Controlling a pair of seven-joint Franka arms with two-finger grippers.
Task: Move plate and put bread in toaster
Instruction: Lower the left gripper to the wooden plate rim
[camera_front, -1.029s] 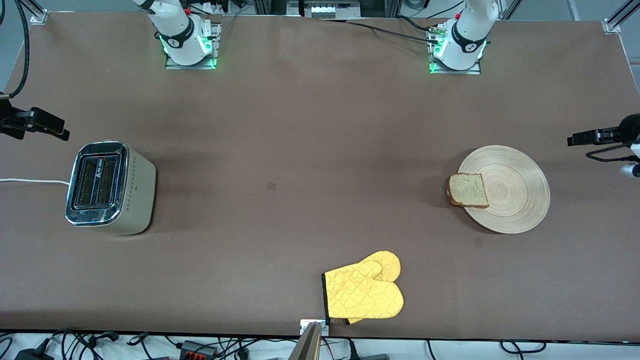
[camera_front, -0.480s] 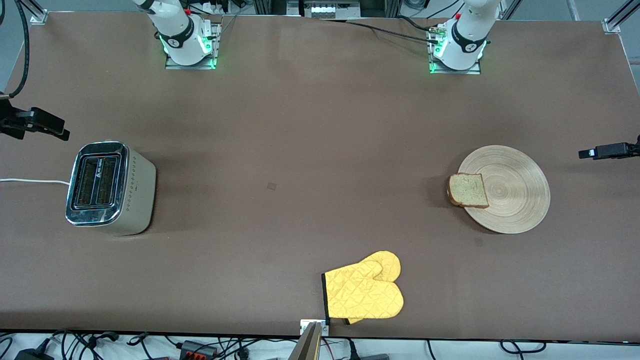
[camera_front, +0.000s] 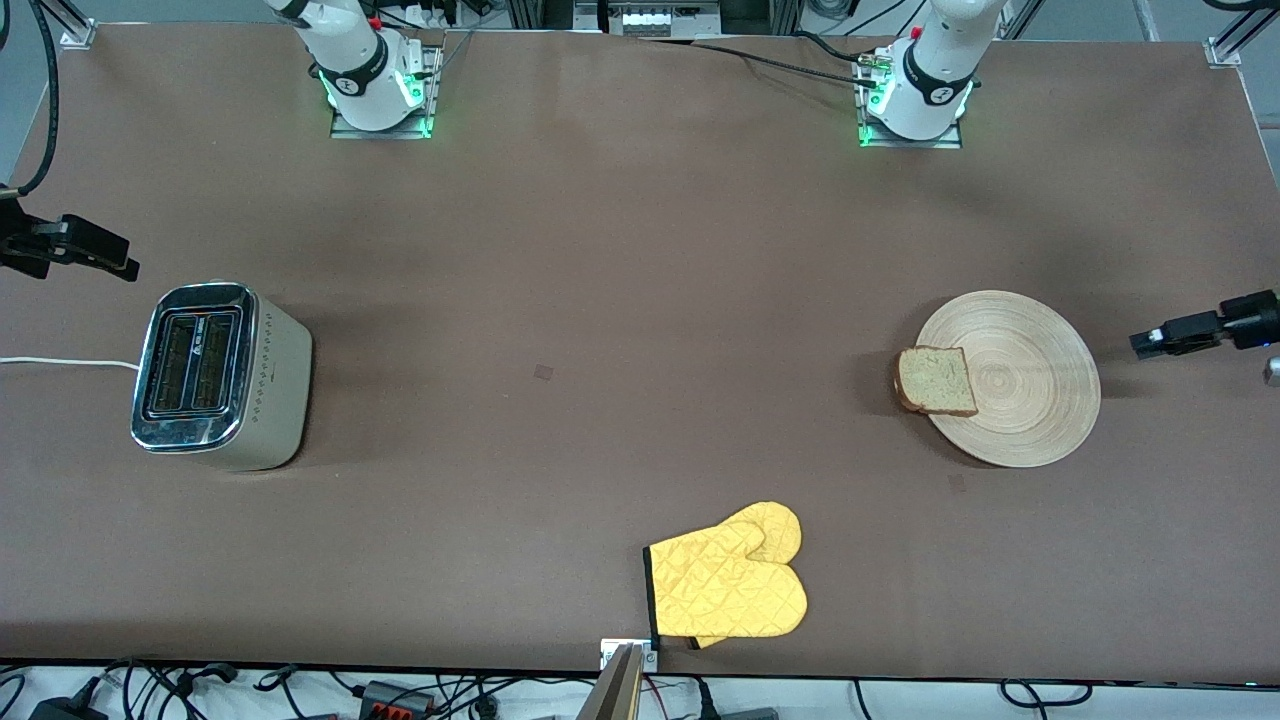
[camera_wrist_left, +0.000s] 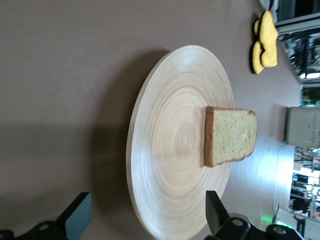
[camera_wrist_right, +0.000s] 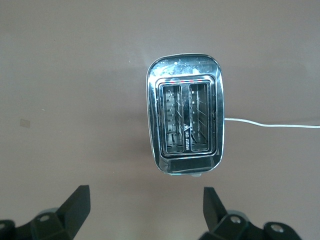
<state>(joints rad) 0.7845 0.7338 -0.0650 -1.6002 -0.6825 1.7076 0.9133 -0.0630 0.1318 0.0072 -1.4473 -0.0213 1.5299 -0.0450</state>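
The light-wood plate (camera_front: 1030, 400) lies toward the left arm's end of the table. The bread (camera_front: 937, 381) lies flat on its rim and overhangs the side toward the toaster. My left gripper (camera_front: 1145, 343) is open and empty, beside the plate's rim and apart from it. In the left wrist view the plate (camera_wrist_left: 170, 150) and bread (camera_wrist_left: 231, 135) lie ahead of the open gripper (camera_wrist_left: 147, 200). The toaster (camera_front: 220, 376) stands toward the right arm's end with both slots empty. My right gripper (camera_front: 125, 266) waits, open and empty, over the table beside the toaster (camera_wrist_right: 185, 112), as the right wrist view (camera_wrist_right: 145, 195) shows.
A yellow oven mitt (camera_front: 730, 585) lies near the table's front edge at the middle, and it also shows in the left wrist view (camera_wrist_left: 264, 42). The toaster's white cord (camera_front: 60, 362) runs off toward the right arm's end of the table.
My left gripper has come down and in toward the plate's rim. The right arm, plate, bread and toaster have not moved.
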